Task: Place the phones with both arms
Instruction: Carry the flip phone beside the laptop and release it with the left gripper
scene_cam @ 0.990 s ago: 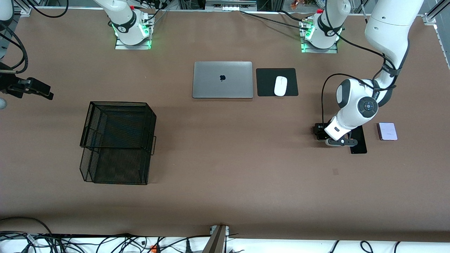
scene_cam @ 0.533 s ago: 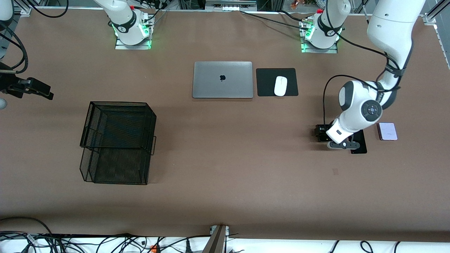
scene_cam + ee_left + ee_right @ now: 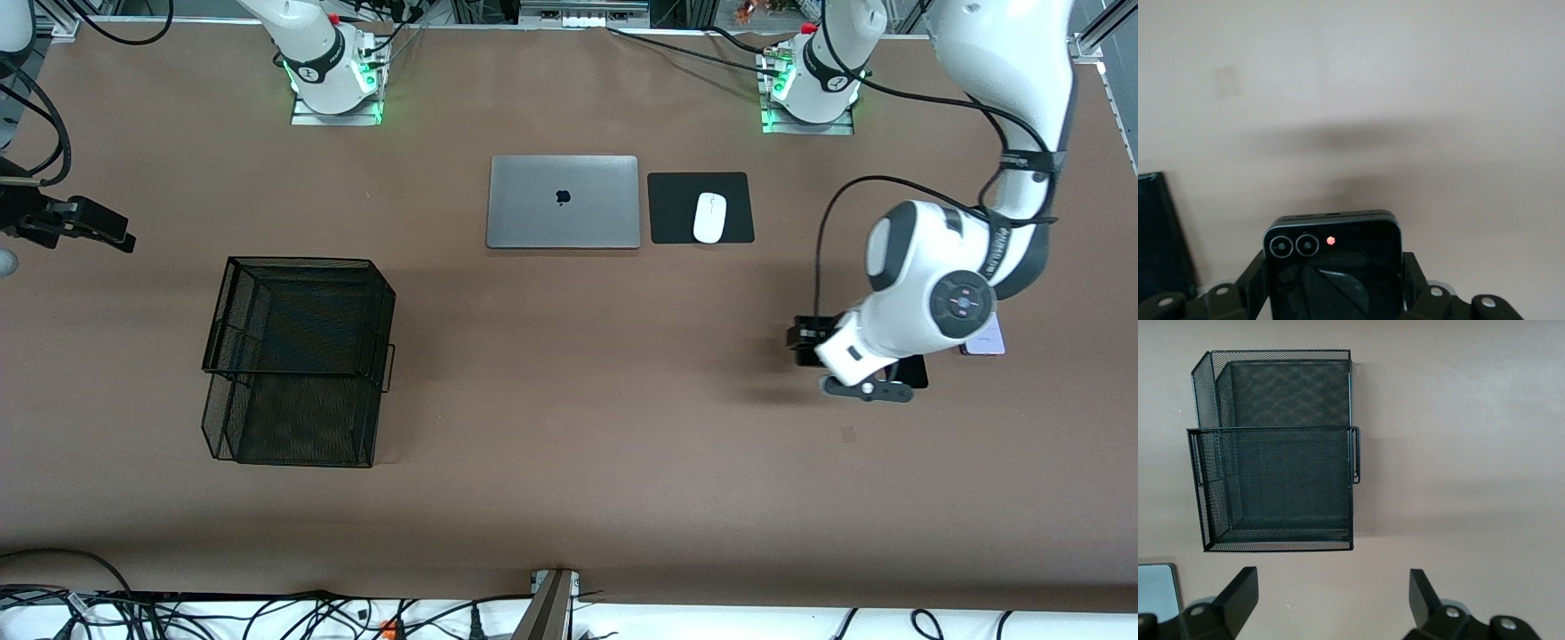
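Note:
My left gripper [image 3: 807,343] is shut on the small squarish black phone [image 3: 1331,273], which stands upright between the fingers [image 3: 1253,277] a little above the table. The long slim black slab [image 3: 914,370] lies on the table under the left wrist, mostly hidden; its edge shows in the left wrist view [image 3: 1158,247]. The pale lilac phone [image 3: 989,341] lies beside the slab toward the left arm's end, half covered by the arm. My right gripper [image 3: 84,227] hangs open and empty at the right arm's end of the table; its wrist view [image 3: 1331,597] looks down on the mesh tray.
A black two-tier wire mesh tray [image 3: 298,360] stands toward the right arm's end and also shows in the right wrist view [image 3: 1275,450]. A closed silver laptop [image 3: 563,202] and a white mouse [image 3: 709,217] on a black pad [image 3: 676,213] lie near the arm bases.
The left arm has risen with the small black phone in its grip and now covers more of the slab and the lilac phone. The right arm has not moved.

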You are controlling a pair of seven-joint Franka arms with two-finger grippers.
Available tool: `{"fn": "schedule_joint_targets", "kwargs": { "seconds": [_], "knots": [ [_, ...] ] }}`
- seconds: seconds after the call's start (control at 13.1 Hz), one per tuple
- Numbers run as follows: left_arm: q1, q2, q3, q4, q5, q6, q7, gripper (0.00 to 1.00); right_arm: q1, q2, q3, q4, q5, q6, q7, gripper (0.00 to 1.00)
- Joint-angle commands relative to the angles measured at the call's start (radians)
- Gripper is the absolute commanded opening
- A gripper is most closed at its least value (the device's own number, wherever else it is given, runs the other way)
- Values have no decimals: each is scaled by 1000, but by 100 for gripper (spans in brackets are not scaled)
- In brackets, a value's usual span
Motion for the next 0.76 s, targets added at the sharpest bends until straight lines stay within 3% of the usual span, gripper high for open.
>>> {"fn": "schedule_joint_targets", "kwargs": {
  "seconds": [0.0, 0.23, 0.69],
  "knots": [
    [-121, 24, 11, 71, -16, -31, -132, 20, -6, -11, 9, -14, 4, 7, 14, 100],
    [-233, 70, 10, 120, -18, -25, -288, 20, -6, -11, 9, -14, 5, 7, 13, 100],
    [-430, 279, 7, 360, -32, -16, -474, 20, -6, -12, 6, -12, 4, 7, 13, 100]
  ]
}}
